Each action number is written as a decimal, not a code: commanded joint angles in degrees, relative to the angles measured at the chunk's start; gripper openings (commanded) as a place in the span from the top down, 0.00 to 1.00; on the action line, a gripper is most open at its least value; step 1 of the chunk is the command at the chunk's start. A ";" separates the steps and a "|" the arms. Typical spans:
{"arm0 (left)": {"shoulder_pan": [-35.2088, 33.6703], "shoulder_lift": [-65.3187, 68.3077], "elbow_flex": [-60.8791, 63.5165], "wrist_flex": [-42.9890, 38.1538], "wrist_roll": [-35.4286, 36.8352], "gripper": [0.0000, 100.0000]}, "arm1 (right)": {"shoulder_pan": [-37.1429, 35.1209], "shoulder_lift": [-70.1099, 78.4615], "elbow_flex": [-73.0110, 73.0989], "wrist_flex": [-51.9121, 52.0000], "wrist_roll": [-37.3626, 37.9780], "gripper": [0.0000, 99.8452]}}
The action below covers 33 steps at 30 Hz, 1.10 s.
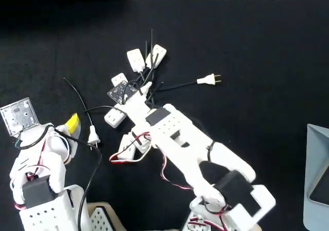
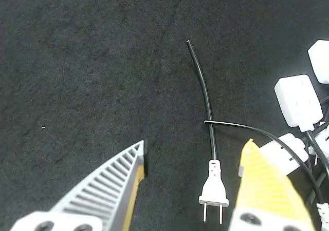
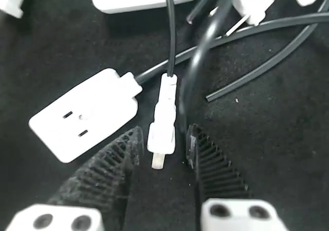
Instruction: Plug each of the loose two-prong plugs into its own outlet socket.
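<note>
Straddling white two-prong plug [image 3: 162, 123] (black cord [image 3: 169, 36] attached), right claw [image 3: 163, 133] spread; left claw [image 2: 195, 142] spread too.

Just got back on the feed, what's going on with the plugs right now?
Both arms are lined up on plugs, and neither plug is gripped yet. The right gripper is open, its fingers on either side of a white plug lying beside an empty outlet socket. The left gripper is open over a second plug on the table. A third plug lies apart, unplugged.
</note>
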 commanded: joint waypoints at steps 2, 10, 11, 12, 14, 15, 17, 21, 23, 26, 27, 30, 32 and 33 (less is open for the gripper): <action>-0.48 -0.26 -0.13 -1.32 -0.70 0.70 | -0.53 0.48 -1.19 -0.88 -0.35 0.86; -0.48 -0.26 -0.13 -1.32 -0.70 0.70 | -1.76 -6.29 -5.67 6.24 -1.41 0.86; -0.48 -0.26 -0.13 -1.32 -0.70 0.70 | -2.29 -7.34 -5.76 6.51 -2.11 0.86; -0.48 -0.26 -0.13 -1.32 -0.70 0.70 | -2.90 -8.22 -5.76 6.33 -2.46 0.86; -0.48 -0.26 -0.13 -1.32 -0.70 0.70 | -4.48 -8.66 -5.67 6.33 -2.46 0.86; -0.48 -0.26 -0.13 -1.32 -0.70 0.70 | -5.01 -8.40 -5.76 5.98 -2.46 0.86; -0.48 -0.26 -0.13 -1.32 -0.70 0.70 | -5.27 -7.08 -5.49 3.34 -2.46 0.86; -0.48 -0.26 0.31 -1.41 -0.70 0.70 | -4.92 -1.63 -5.93 -0.35 -2.46 0.86; -0.48 -0.35 0.57 -1.41 -0.70 0.70 | -4.31 1.19 -6.99 -0.62 -2.46 0.86; -0.48 -0.35 0.57 -1.41 -0.70 0.70 | -0.88 4.18 -8.84 -0.62 -2.11 0.86; -0.48 -0.35 0.57 -1.41 -0.70 0.70 | 0.53 4.97 -9.27 -0.62 -2.02 0.86; -0.48 -0.35 0.57 -1.41 -0.70 0.70 | 3.08 6.11 -9.63 -0.53 -1.93 0.86; -0.48 -0.35 0.48 -1.49 -0.70 0.70 | 3.25 6.11 -9.36 0.53 -1.93 0.86; -0.48 -0.35 0.48 -1.49 -0.70 0.70 | 3.16 6.11 -9.36 1.67 -1.93 0.86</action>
